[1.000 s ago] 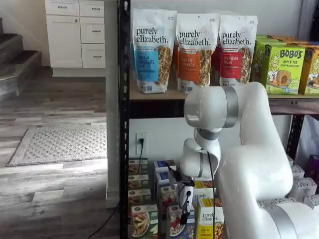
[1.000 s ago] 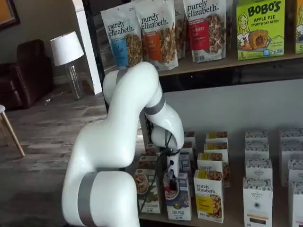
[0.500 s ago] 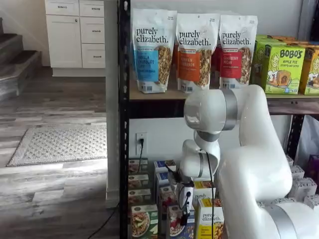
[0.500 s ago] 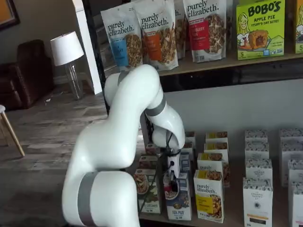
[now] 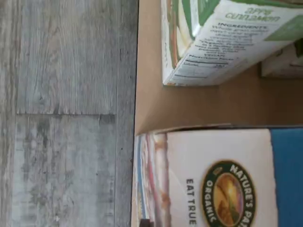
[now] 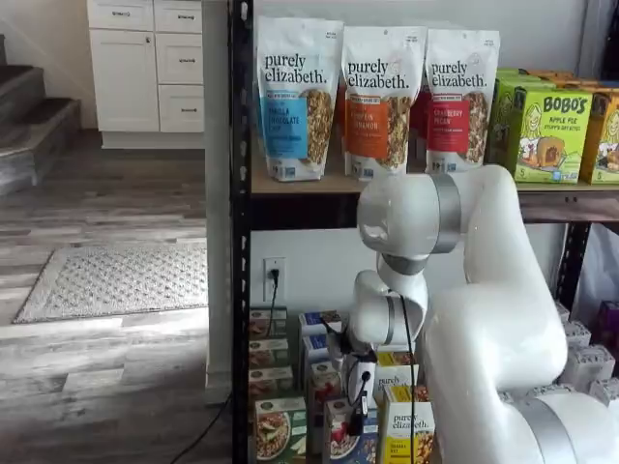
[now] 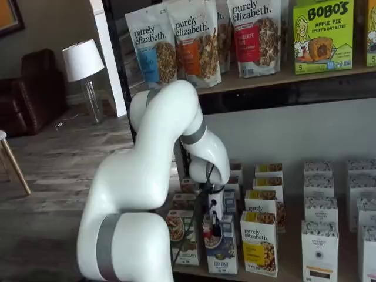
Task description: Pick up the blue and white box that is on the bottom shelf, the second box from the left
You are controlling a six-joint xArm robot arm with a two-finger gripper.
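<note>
Starting at your left on the bottom shelf (image 7: 276,276): the green-fronted box (image 6: 278,429) stands at the front of its row, a line of like boxes running back behind it. Just beside it, to the right, is the blue and white box (image 7: 221,254), upright at the front edge, bowl of red berries facing you. The gripper (image 7: 215,225) is right down on top of that box, white body above, black fingers at the box's upper edge in both shelf views. You see those fingers side-on only, so whether they are spread or pinching the box I cannot tell. Right of it stands the yellow "purely elizabeth" box (image 7: 259,243), close by but not touching the gripper. Further right, the white boxes (image 7: 319,249) sit well apart from the action. From the wrist view you look straight down on the white and blue carton top, the tan shelf board and grey floor planks beside it.
</note>
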